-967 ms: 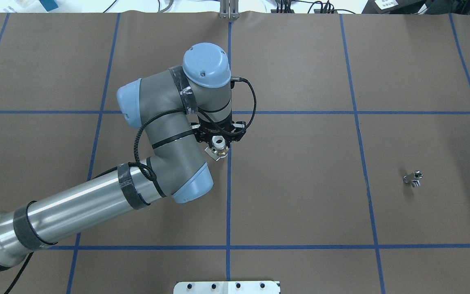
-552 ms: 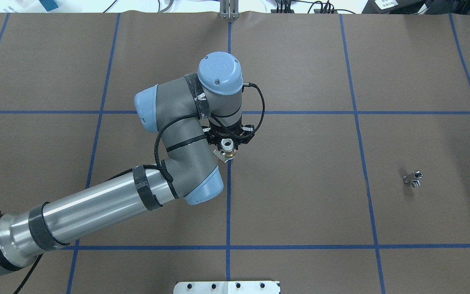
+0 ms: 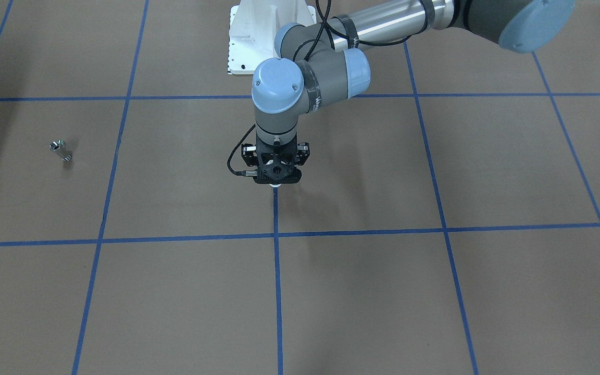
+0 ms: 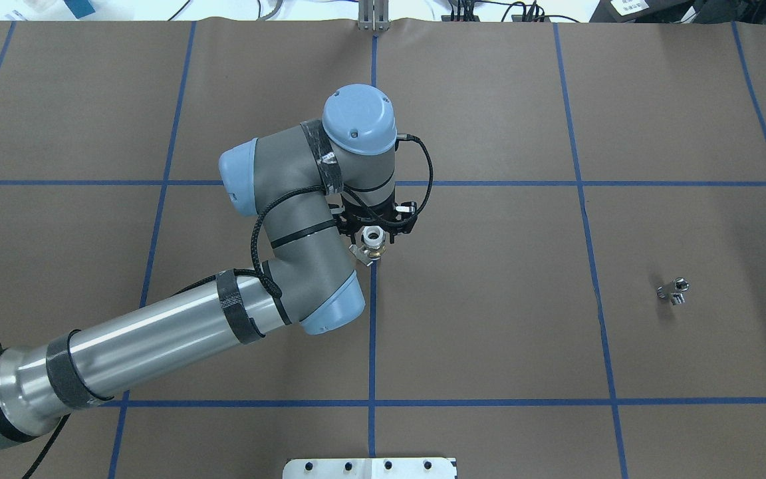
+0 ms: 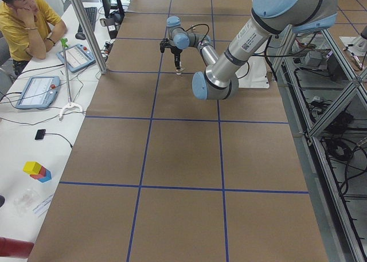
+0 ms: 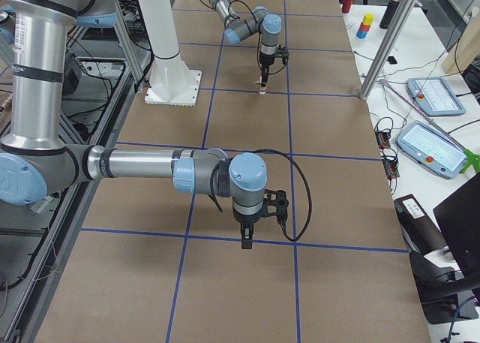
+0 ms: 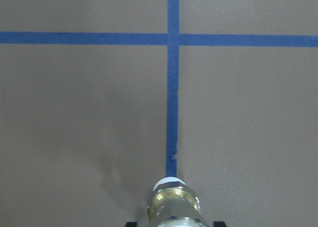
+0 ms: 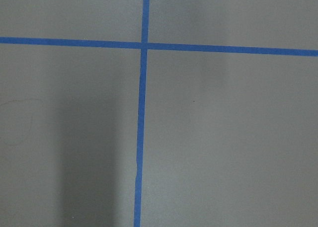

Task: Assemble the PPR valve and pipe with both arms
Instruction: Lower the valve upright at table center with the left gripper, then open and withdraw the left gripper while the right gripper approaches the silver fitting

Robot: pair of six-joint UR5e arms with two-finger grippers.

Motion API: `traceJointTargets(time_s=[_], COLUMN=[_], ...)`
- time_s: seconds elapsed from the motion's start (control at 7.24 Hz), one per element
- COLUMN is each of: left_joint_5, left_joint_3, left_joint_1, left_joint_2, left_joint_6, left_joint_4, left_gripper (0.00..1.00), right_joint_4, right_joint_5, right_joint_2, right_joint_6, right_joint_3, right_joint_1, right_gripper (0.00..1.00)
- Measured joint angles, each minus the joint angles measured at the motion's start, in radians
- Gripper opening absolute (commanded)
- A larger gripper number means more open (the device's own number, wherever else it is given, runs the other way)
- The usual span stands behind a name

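- Over the robot's shoulders: left gripper [image 4: 374, 231] is opening around the valve [image 4: 372, 245], upright above a tape line [image 4: 372, 319]; pipe [image 4: 673, 291] lies well apart, on the right half of the mat [image 4: 489, 319].
- Front view: gripper points straight down; only a white sliver of valve shows under it.
- Left side view: same release, far and small.
- Right side view: right gripper [image 6: 247, 238] hangs over the mat; wide or narrow, I cannot tell.
- Left wrist: brass ring and white end face the tape.
- Right wrist: mat and crossing tape, no fingers showing.
- Pipe looks light, stiff, slick, likely to roll: pinch it across the thinner shank, leaving an end free to mate.
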State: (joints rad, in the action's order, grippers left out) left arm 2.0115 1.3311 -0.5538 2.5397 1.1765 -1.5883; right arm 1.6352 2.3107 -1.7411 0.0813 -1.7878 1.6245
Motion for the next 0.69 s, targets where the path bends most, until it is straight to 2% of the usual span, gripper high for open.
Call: traceJointTargets(time_s=[0.14, 0.41, 0.55, 0.69], left_joint_5=[0.003, 0.014, 0.032, 0.046], left_joint_3=[0.029, 0.171, 0.278, 0.404], left_joint_1=[-0.004, -0.026, -0.044, -0.066], left_joint_2=[-0.003, -0.029, -0.082, -0.18], left_joint_6=[0.001, -0.004, -0.016, -0.063], left_joint_4=[0.009, 0.108, 0.153, 0.179], left_gripper=[1.0, 1.0, 1.0, 1.0], right_joint_4=[0.0, 0.0, -0.003, -0.022], right_joint_5=[0.0, 0.006, 0.024, 0.044], right_joint_2=[0.0, 0.006, 0.008, 0.009], right_joint_6=[0.0, -0.03, -0.069, -0.123], right_joint_3=[0.0, -0.003, -0.009, -0.018], right_joint_1=[0.0, -0.008, -0.024, -0.048], right_gripper=[1.0, 1.0, 1.0, 0.99])
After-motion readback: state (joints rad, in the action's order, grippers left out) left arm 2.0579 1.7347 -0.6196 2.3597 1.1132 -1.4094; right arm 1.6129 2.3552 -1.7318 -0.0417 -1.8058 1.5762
